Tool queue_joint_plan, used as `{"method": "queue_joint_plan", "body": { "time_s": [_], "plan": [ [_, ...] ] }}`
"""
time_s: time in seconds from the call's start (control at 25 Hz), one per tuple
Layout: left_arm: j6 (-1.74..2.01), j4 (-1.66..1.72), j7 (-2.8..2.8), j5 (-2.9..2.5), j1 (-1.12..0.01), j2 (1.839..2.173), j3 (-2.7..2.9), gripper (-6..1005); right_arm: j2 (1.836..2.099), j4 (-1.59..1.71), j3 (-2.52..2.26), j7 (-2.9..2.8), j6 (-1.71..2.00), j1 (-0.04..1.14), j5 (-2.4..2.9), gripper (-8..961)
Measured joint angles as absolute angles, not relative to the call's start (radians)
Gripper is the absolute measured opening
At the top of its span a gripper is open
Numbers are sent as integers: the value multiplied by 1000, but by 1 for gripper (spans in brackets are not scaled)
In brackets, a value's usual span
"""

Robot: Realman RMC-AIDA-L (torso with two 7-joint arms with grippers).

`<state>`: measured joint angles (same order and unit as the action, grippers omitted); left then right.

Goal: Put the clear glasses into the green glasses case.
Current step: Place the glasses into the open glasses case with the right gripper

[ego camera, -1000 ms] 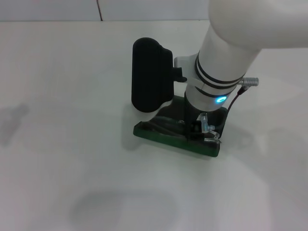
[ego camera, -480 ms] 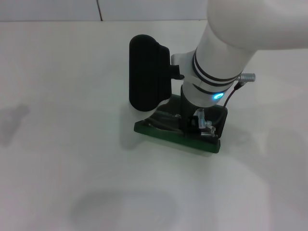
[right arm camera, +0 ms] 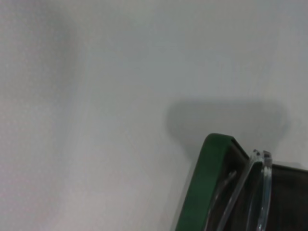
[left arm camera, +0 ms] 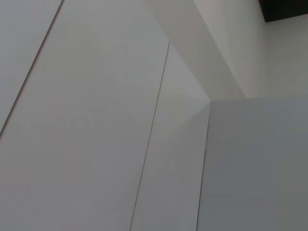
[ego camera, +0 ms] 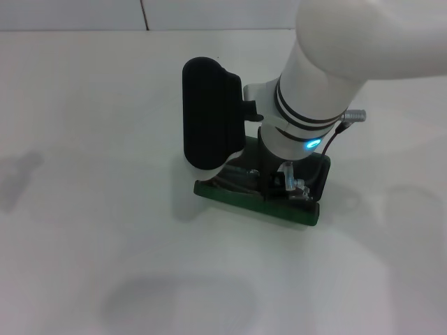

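The green glasses case (ego camera: 244, 196) lies open on the white table, just right of centre in the head view. The clear glasses (ego camera: 296, 185) rest inside it, one transparent end showing near the case's right end. My right gripper (ego camera: 277, 179) reaches down into the case from above, mostly hidden under its white wrist and the black camera box (ego camera: 209, 115). The right wrist view shows one rounded corner of the case (right arm camera: 202, 192) with a clear end of the glasses (right arm camera: 262, 192) over the dark lining. The left gripper is out of view.
White tabletop (ego camera: 91, 209) spreads around the case on all sides. A wall seam runs along the far edge (ego camera: 143, 14). The left wrist view shows only pale wall panels (left arm camera: 96, 120).
The right arm and its black box have shifted slightly left and toward me over the case. The case and glasses stay about where they were.
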<state>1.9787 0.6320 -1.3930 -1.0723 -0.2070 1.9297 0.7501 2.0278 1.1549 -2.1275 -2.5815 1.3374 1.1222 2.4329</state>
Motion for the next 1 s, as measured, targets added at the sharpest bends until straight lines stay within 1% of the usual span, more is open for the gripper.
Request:
{"method": "queue_joint_plan", "body": {
  "time_s": [1.0],
  "plan": [
    [1999, 632, -1381, -1070, -199, 1931, 749, 71, 2028, 1189, -2218, -2589, 1334, 1143, 2399, 128]
  ]
}}
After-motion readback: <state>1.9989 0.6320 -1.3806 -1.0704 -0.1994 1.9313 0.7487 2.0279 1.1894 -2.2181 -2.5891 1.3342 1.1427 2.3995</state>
